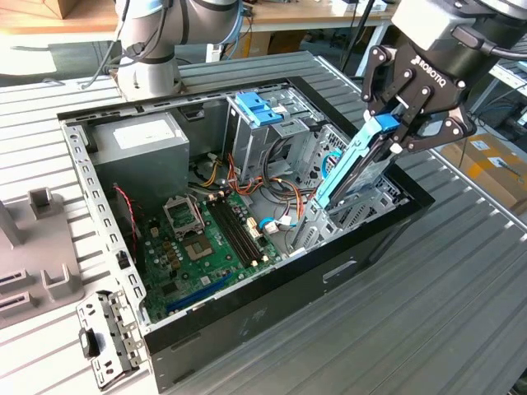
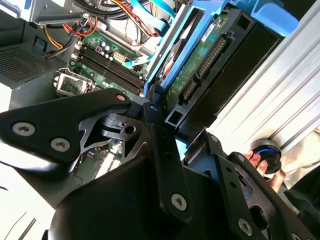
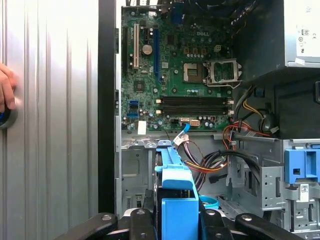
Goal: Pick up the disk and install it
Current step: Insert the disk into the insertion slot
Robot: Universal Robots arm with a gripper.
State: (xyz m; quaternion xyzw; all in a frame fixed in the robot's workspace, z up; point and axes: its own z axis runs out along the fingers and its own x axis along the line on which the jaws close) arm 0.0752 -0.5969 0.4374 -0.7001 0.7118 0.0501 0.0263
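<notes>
The disk [image 1: 356,164], a hard drive in a light blue carrier, hangs on edge and tilted, its lower end down inside the bay [image 1: 362,206] at the exterior view's right end of the open computer case [image 1: 272,288]. My gripper [image 1: 398,125] is shut on the disk's upper end. In the second wrist view the disk [image 2: 200,65] shows its green circuit board and connectors beyond the gripper [image 2: 165,107]. In the first wrist view the blue carrier [image 3: 177,197] stands between the fingers [image 3: 142,222], above the case floor.
The motherboard [image 1: 206,239], loose cables [image 1: 280,193], a grey power supply [image 1: 140,144] and a metal drive cage with a blue latch [image 1: 259,107] lie inside the case. A person's hand [image 2: 262,162] rests on a button on the slatted table. A grey fixture [image 1: 33,247] stands at the exterior view's left.
</notes>
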